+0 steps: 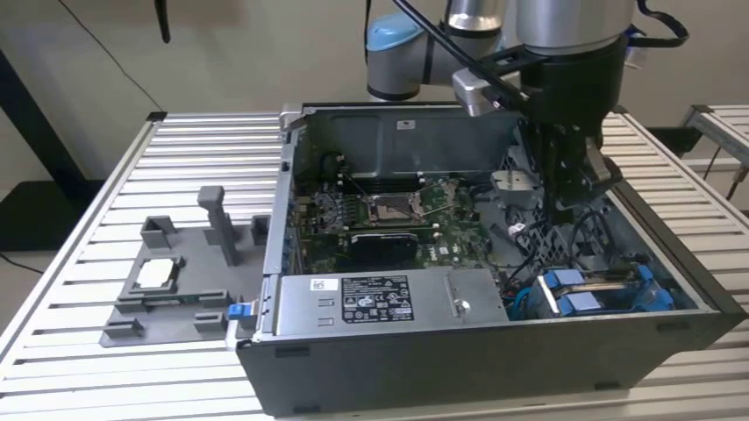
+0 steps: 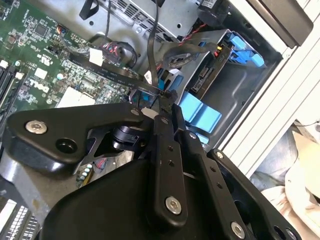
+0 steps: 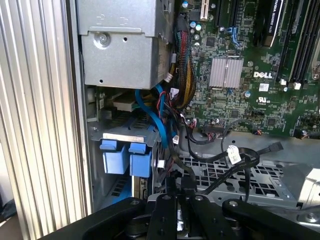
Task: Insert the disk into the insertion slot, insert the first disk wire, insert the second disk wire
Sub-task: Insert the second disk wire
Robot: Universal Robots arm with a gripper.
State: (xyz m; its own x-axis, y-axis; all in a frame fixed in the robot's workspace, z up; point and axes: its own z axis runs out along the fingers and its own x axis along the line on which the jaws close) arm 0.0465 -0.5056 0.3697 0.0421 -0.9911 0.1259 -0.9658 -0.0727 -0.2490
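Observation:
The disk lies inside the insertion slot at the exterior view's right end of the dark case, its blue carrier tabs facing the motherboard. In the second wrist view the disk sits between blue tabs in the grey bay. The first wrist view has the same blue tabs under the bay's metal lip. My gripper hangs inside the case just beyond the disk. Its black fingers are shut on a thin black disk wire, whose end points toward the disk.
A grey labelled power-supply box fills the case's near side. The green motherboard lies beside my arm, with loose black, red and blue cables around the bay. A grey plastic fixture tray stands on the slatted table.

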